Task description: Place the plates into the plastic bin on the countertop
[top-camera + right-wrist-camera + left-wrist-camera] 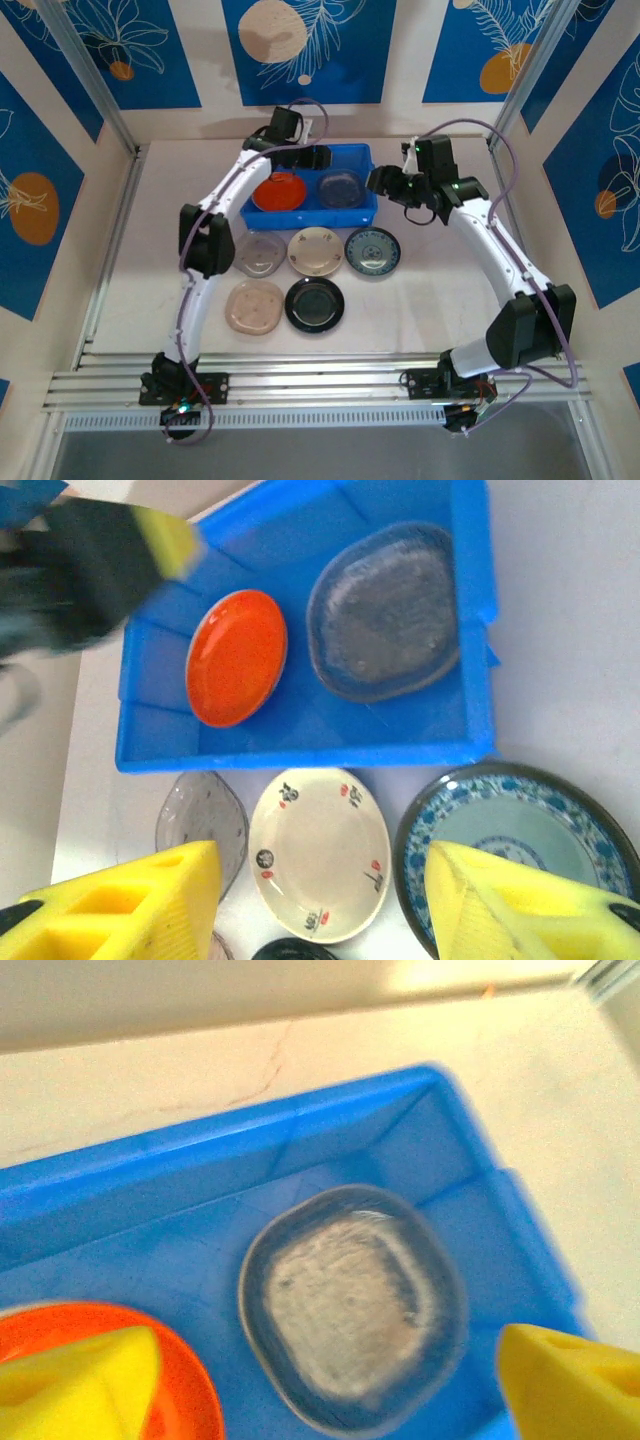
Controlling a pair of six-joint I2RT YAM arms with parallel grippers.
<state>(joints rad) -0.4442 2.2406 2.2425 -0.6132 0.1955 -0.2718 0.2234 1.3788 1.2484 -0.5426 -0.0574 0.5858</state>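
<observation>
The left claw gapes wide and empty above the bright blue plastic bin. In it the orange-red round plate and the clear grey plate lie side by side. The right claw, part-open and empty, hovers by the bin's right edge, near the blue-patterned plate on the pale table, probably to pick it next.

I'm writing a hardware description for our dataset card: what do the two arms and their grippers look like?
Both the left arm and right arm have white links with black joint housings, and a thin purple cable loops along each. The left gripper and right gripper have blocky bright yellow fingers.
</observation>
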